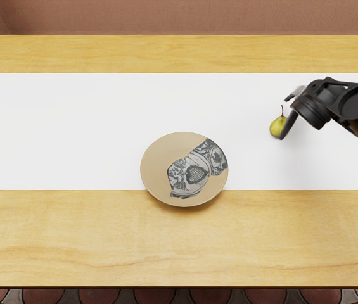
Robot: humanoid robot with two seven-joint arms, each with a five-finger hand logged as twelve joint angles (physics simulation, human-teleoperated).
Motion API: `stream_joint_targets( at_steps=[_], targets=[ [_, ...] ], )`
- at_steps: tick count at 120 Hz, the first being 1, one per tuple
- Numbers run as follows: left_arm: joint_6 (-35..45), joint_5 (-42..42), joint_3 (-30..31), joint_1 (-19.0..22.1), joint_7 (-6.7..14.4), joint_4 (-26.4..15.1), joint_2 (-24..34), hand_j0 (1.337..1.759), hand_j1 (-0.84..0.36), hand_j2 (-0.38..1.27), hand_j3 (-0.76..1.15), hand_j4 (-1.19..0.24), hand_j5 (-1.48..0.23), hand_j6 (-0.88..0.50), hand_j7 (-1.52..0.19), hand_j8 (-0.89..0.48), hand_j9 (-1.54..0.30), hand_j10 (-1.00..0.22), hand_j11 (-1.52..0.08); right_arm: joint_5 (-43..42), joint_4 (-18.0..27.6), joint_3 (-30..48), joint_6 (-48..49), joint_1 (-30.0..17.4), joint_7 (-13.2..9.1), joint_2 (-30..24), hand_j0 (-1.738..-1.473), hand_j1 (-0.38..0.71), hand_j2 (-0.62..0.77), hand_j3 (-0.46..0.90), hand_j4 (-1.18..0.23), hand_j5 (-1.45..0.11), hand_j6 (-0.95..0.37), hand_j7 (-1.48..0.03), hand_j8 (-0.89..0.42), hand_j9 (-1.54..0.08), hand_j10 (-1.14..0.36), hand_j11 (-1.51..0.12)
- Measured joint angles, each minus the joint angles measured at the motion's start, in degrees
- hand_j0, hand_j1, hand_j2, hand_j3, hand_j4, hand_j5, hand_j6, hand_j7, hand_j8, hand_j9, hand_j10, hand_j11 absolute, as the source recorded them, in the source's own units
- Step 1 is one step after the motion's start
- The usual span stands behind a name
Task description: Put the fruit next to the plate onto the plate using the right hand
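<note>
no text, labels or numbers can be read

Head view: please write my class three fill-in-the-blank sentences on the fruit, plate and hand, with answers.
The yellow-green fruit is a ____.
The plate holds ____ fruit.
The hand beside the fruit enters from the picture's ____ edge.
Missing words: pear; no; right.
</note>
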Motion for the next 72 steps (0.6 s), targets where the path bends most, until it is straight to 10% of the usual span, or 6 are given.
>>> stream_joint_targets(
  at_steps=[72],
  targets=[
    [0.0, 0.0, 0.0, 0.0, 0.0, 0.0, 0.0, 1.658, 0.35, 0.0, 0.0, 0.0, 0.0, 0.0, 0.0, 0.0, 0.0, 0.0, 0.0, 0.2, 1.1, 0.1, -3.5, -0.6, 0.0, 0.4, -1.658, -0.09, -0.04, 0.0, -0.22, -0.28, -0.22, -0.28, -0.22, -0.28, -0.22, -0.28]
  ],
)
